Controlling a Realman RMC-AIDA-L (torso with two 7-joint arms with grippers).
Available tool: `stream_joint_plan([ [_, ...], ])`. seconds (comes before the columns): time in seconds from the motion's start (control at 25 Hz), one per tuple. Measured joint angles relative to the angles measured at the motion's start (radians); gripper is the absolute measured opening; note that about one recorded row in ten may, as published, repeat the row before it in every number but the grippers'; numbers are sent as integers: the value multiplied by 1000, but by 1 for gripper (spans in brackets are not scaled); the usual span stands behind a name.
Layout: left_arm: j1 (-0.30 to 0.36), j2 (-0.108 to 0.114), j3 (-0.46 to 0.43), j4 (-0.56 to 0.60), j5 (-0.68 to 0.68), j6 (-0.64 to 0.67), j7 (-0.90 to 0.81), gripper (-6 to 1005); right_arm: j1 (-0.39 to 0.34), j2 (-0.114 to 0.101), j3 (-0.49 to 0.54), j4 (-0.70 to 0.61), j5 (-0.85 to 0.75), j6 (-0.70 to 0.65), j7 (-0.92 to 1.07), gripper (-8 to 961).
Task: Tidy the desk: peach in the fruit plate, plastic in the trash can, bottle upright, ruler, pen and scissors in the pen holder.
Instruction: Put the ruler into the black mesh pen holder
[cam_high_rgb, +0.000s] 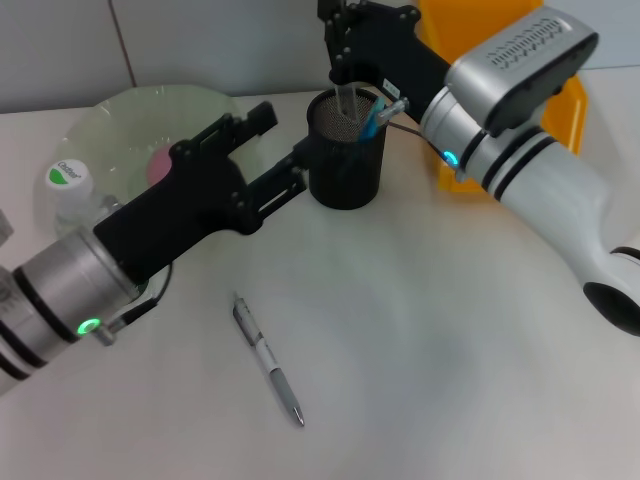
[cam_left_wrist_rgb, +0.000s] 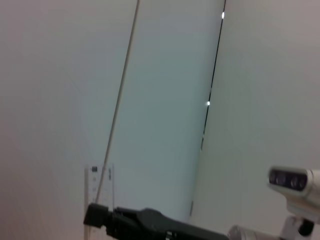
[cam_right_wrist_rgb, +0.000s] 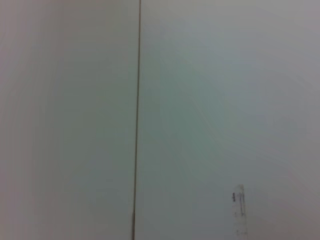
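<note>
A: Your right gripper (cam_high_rgb: 345, 72) is hanging directly over the pen holder (cam_high_rgb: 345, 170), and it's pinching the ruler (cam_high_rgb: 345, 100), which is standing upright with its lower end down inside the mesh cup.

B: And your left gripper (cam_high_rgb: 262, 135)?

A: It's hovering just beside the pen holder, on the fruit plate side. One finger is in the air in front of the holder, the other is sticking out over the plate's edge, so the fingers are spread and nothing is sitting between them.

B: Scissors?

A: The scissors (cam_high_rgb: 372, 118) are already leaning inside the pen holder, blue part poking over the rim beside the ruler.

B: What else are you seeing around the holder?

A: The pen (cam_high_rgb: 268, 373) is lying flat on the table (cam_high_rgb: 450, 350), well apart from the holder, on the near side. The trash can (cam_high_rgb: 565, 110) is standing just behind your right arm, on the holder's far side from the plate. The fruit plate (cam_high_rgb: 140, 115) is holding the peach (cam_high_rgb: 160, 165), partly hidden by your left arm. The bottle (cam_high_rgb: 72, 190) is standing at the plate's near left edge, cap up.
</note>
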Motion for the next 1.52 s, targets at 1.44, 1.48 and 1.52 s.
stream_joint_plan([
  [1.44,-14,16,-431,23,669,154,-371,667,28,0,49,45,-6,140,0,224],
  [1.48,-15,17,-431,24,669,153,-370,667,27,0,49,47,-6,138,0,243],
  [1.52,-16,17,-432,26,669,153,-370,667,25,0,49,50,-6,133,0,262],
])
